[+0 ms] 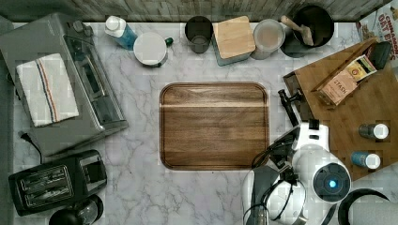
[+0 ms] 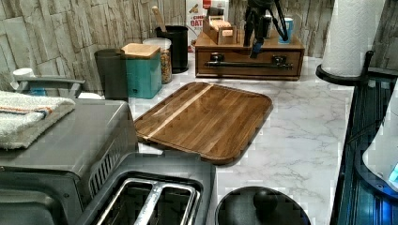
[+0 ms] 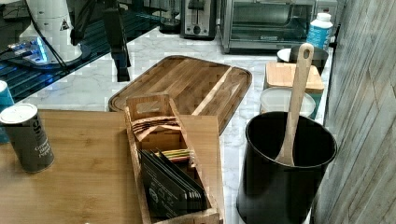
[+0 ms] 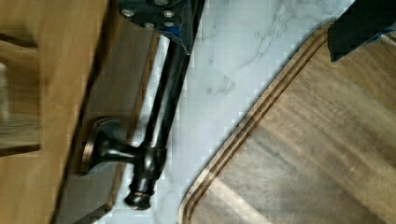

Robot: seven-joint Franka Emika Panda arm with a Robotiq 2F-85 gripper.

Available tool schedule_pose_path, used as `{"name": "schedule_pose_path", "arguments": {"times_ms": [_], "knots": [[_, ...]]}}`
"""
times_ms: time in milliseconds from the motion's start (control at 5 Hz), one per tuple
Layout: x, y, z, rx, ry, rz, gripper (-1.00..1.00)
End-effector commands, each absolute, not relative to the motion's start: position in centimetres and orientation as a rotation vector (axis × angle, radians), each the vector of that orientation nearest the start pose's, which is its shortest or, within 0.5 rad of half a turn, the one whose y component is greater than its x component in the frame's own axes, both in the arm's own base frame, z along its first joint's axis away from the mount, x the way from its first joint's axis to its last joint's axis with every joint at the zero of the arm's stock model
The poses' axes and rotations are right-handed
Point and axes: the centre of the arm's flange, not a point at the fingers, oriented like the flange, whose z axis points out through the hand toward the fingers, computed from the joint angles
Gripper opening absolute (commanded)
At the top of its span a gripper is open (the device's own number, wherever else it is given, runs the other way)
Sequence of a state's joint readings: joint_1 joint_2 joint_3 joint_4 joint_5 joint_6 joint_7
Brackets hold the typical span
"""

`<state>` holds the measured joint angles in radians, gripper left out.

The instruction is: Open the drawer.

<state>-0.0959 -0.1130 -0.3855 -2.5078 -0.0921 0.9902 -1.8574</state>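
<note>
Silver toaster oven (image 1: 101,101) sits on the top view's left and has nothing to do with this job. The wooden board (image 1: 213,125) in the middle of the marble counter (image 1: 141,187) doesn't matter either.

The action is all on the top view's right. That's where the drawer (image 2: 248,57) lives, in the front of a low wooden box with tea and a couple of jars on top. In the left view the box is at the far end of the counter, past the board. Its black bar handle (image 2: 248,64) runs across the drawer front.

As for progress, I'd say the approach is under way and nothing else. The arm (image 1: 312,154) has the gripper (image 4: 264,32) above the handle. In the wrist view the jaws are spread wide. One finger (image 4: 180,28) is above the bar on the drawer side, and the other (image 4: 359,23) is way out over the board's edge. So the bar is still below the jaws and nothing is clamped on it yet.

The drawer front looks flush with the box in the left view, so I'd call it still shut. I can't rule out a tiny crack from these angles, though.

What's left is to go down and close on the bar, or just hook it with that one finger, then pull straight out towards the board.
</note>
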Motion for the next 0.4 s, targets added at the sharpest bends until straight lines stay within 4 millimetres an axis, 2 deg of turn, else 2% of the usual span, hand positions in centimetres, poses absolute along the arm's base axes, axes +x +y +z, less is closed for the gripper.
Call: {"name": "schedule_pose_path", "arguments": {"times_ms": [200, 400], "knots": [[43.78, -29.28, 37.76, -3.132, -0.88, -0.378, 1.0], [44.07, -29.96, 37.89, -3.14, -0.859, -0.372, 1.0]]}}
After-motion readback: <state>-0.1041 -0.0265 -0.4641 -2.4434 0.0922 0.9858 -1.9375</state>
